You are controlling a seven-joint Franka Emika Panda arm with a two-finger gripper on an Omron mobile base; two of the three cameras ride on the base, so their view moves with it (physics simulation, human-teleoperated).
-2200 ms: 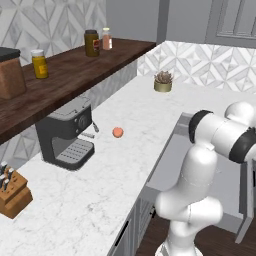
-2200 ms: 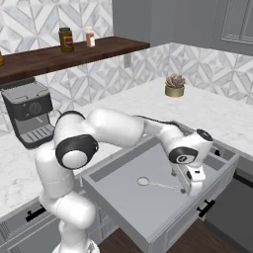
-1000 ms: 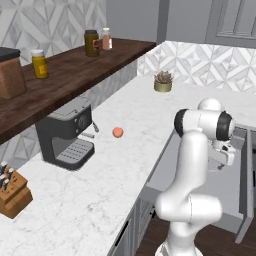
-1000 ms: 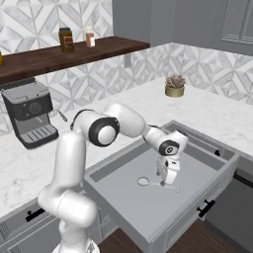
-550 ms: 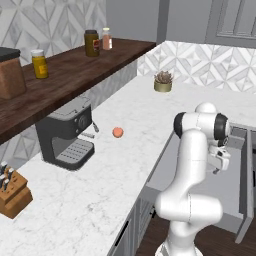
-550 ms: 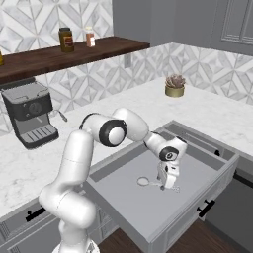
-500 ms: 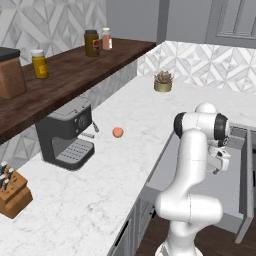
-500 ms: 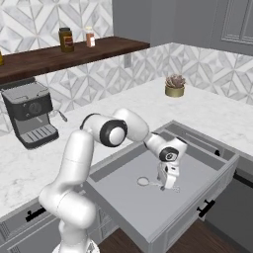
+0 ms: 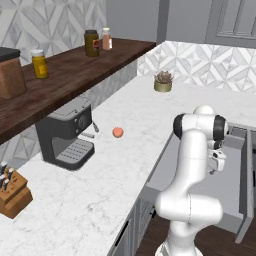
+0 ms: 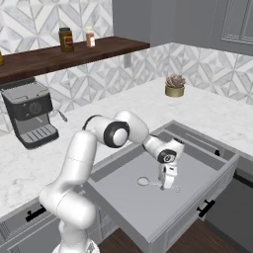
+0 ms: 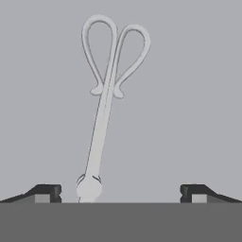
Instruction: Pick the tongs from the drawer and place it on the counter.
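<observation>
1. Tongs (image 11: 105,101) lie flat on the drawer (image 10: 123,197) floor, directly beneath the gripper (image 10: 168,187).
2. Gripper fingers (image 11: 47,191) spread wide; the handle sits between them, nearer one finger, ungripped.

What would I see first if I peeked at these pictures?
A big white robot arm bends down into the open grey drawer, its gripper open right over the shiny tongs lying flat inside. On the white counter sits a little orange ball beside a dark coffee machine.
</observation>
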